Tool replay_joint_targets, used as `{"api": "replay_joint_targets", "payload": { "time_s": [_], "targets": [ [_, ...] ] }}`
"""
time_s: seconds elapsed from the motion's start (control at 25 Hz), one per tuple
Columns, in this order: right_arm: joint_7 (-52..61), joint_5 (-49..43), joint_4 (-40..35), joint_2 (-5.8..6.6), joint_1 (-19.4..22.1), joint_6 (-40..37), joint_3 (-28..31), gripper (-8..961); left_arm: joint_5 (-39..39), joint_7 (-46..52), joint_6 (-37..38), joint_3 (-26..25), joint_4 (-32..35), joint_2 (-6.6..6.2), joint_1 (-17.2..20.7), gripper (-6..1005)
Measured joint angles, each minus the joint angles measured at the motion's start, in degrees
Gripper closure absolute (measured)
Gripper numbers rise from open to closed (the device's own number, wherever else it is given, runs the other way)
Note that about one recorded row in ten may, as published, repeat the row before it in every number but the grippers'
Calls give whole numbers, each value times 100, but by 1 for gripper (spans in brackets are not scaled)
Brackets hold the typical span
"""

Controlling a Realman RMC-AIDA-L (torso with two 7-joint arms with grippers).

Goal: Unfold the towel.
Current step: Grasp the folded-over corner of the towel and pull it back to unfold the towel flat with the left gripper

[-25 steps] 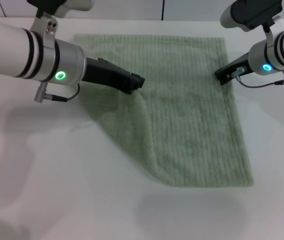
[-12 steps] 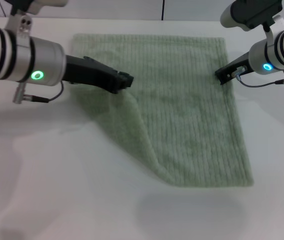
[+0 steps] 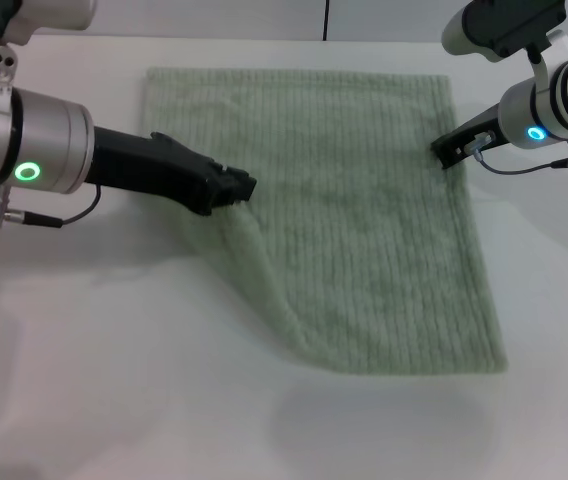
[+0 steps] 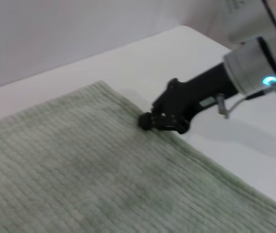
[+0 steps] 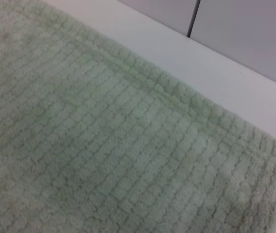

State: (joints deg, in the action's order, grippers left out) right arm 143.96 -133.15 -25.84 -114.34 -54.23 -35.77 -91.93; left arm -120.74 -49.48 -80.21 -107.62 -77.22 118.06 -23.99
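The towel [image 3: 364, 220] lies on the white surface [image 3: 114, 380], mostly spread flat. Its far edge and right edge are straight. Its left portion is not flat: a fold runs diagonally from the left claw down to the near edge, and the cloth is raised there.

The left claw [image 3: 236, 188] is closed on the towel's left part at the head of that fold, holding it well above the surface. The right claw [image 3: 446, 152] sits at the towel's right edge, near the far right corner. The left wrist view shows its tip touching that edge [image 4: 147, 121], apparently pinning it. Its fingers are closed.

Judgement: the step in hand is drawing the folded left portion outward to the left.

- Keep the pull low and level, so the cloth slides out rather than lifting.
- Direct it to the left and slightly toward the near side, square to the fold line.
- Keep the right claw pressed down as an anchor; otherwise the whole towel will drag.
- Release only once the left edge lies flat.
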Motion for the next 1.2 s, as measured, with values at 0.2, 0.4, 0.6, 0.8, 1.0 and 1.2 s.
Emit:
{"api": "replay_joint_targets", "payload": {
  "time_s": [0.2, 0.4, 0.6, 0.8, 1.0, 1.2],
  "targets": [
    [-8, 0, 0, 0, 0, 0, 0, 929, 18, -225, -241, -151, -3, -2, 85, 892],
    [-9, 0, 0, 0, 0, 0, 0, 929, 29, -435, -485, -406, 17, -2, 133, 891],
    [-9, -4, 0, 0, 10, 0, 0, 930, 33, -638, -691, -507, 14, -2, 221, 889],
    [-9, -7, 0, 2, 10, 0, 0, 930, 32, -814, -952, -585, 25, -7, 293, 888],
    [-9, -9, -1, 5, 5, 0, 0, 930, -28, -859, -1046, -616, 24, -19, 340, 886],
    [-9, -10, 1, 8, 1, 0, 0, 930, -88, -891, -1078, -683, 80, -26, 359, 885]
  ]
}}
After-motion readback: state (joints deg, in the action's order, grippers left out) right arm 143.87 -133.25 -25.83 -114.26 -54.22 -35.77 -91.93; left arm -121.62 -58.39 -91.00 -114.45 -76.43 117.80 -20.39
